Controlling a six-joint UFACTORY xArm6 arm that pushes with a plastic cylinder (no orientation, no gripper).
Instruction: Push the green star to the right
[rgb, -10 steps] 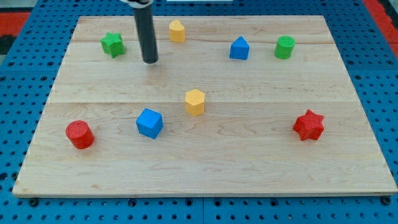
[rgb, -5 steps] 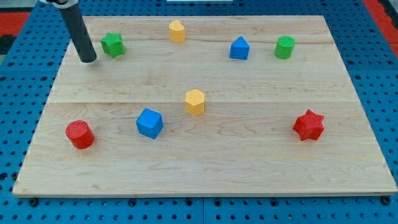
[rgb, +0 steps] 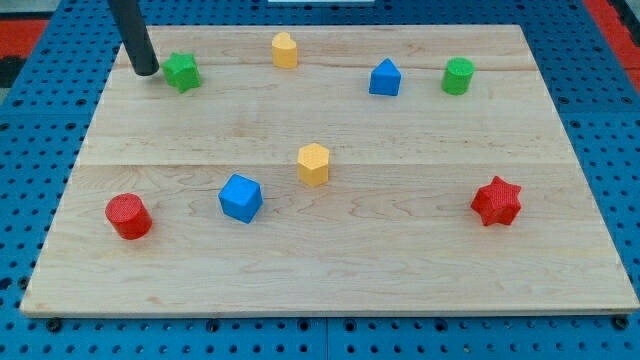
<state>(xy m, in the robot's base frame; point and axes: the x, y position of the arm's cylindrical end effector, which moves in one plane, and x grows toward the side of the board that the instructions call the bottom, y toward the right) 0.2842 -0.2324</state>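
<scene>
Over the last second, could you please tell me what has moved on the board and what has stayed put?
Only my tip moved: it swung from the right of the green star across to its left and now sits close beside it. The green star, both yellow blocks, both blue blocks, the green cylinder, red cylinder and red star stayed put.

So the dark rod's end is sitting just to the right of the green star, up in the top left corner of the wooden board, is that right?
Not quite. The camera view shows my tip just to the left of the green star, not to its right. The rest holds: both are near the top left corner of the wooden board.
</scene>
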